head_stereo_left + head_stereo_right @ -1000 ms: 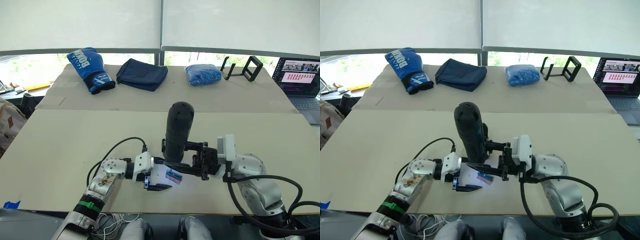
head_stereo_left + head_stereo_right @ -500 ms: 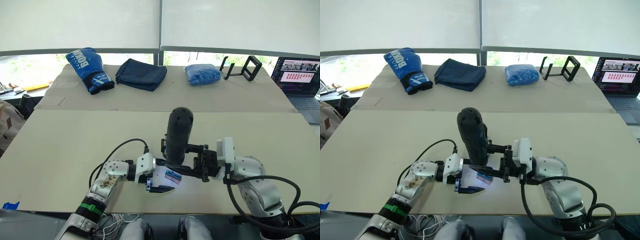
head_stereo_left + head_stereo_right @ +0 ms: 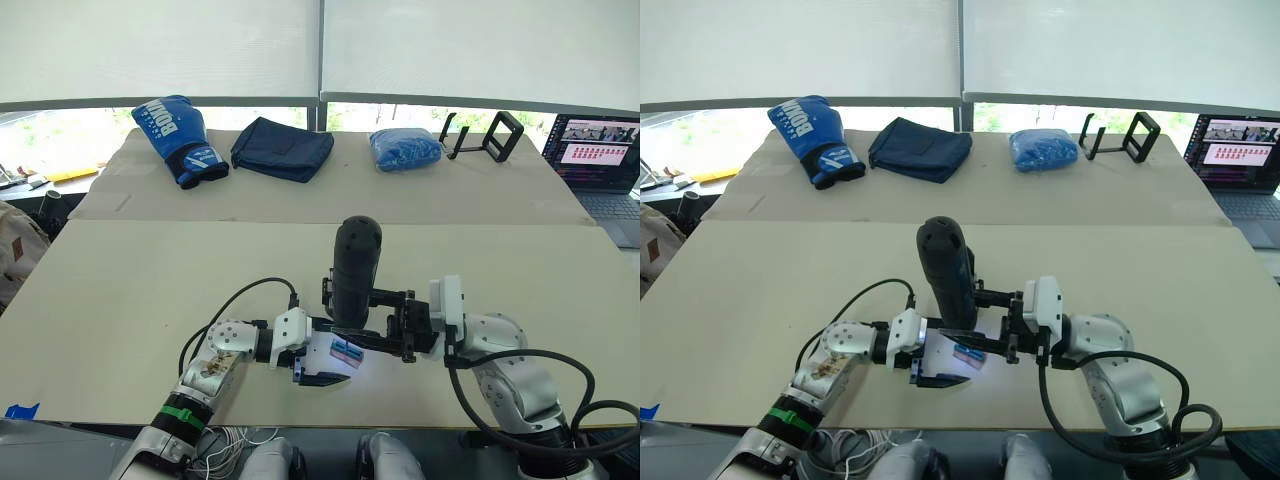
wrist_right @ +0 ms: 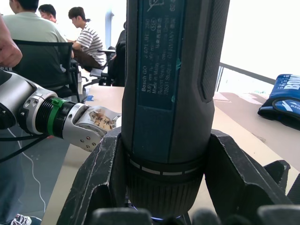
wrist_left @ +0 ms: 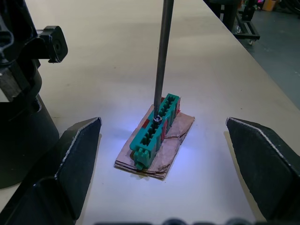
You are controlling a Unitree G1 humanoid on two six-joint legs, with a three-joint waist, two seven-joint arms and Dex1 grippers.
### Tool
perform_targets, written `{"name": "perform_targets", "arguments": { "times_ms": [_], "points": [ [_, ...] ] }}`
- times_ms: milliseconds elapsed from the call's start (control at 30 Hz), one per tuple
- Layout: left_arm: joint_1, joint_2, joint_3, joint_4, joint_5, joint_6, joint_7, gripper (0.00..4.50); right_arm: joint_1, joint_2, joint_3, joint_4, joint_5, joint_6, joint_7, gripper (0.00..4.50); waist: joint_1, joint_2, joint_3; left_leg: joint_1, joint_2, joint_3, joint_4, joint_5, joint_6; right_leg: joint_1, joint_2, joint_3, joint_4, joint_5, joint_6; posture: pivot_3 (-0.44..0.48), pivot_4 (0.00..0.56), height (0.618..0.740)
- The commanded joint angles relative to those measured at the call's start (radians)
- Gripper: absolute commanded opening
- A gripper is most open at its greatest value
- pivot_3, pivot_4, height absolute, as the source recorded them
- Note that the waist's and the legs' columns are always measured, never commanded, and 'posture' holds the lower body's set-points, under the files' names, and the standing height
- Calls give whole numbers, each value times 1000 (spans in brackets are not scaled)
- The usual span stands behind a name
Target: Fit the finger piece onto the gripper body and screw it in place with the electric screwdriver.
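Screwdriver [image 3: 356, 270] clamped upright in my right end effector [image 3: 400, 330], lowered slightly; bit on green block [image 5: 155, 129]; left end effector [image 5: 164, 154] apart.

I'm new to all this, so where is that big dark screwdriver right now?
The electric screwdriver stands upright at the table's near middle, clamped in the right gripper, its bit touching a green block between the left gripper's fingers.

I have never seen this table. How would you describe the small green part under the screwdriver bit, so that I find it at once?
On the near beige table, look between the two robot arms, where the electric screwdriver stands upright in the right pincer. Its thin bit comes down onto a small green block lying on a brown scrap. It is the one green, ridged piece there, between the black fingers of the open left pincer.
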Motion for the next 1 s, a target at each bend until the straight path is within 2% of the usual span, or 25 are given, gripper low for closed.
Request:
{"name": "perform_targets", "arguments": {
  "times_ms": [33, 1000],
  "points": [
    [6, -4, -21, 20, 9, 6, 4, 4490, -16, 13, -5, -36, 15, -41, -3, 1943, 0, 0, 0, 0, 0, 0, 0, 0, 0, 0, 0, 0, 0, 0, 0, 0, 150, 740],
    [21, 0, -29, -3, 8, 34, 9, 4490, -9, 0, -11, -51, 22, -30, -11, 1943, -1, 0, 0, 0, 0, 0, 0, 0, 0, 0, 0, 0, 0, 0, 0, 0, 150, 740]
  ]
}}
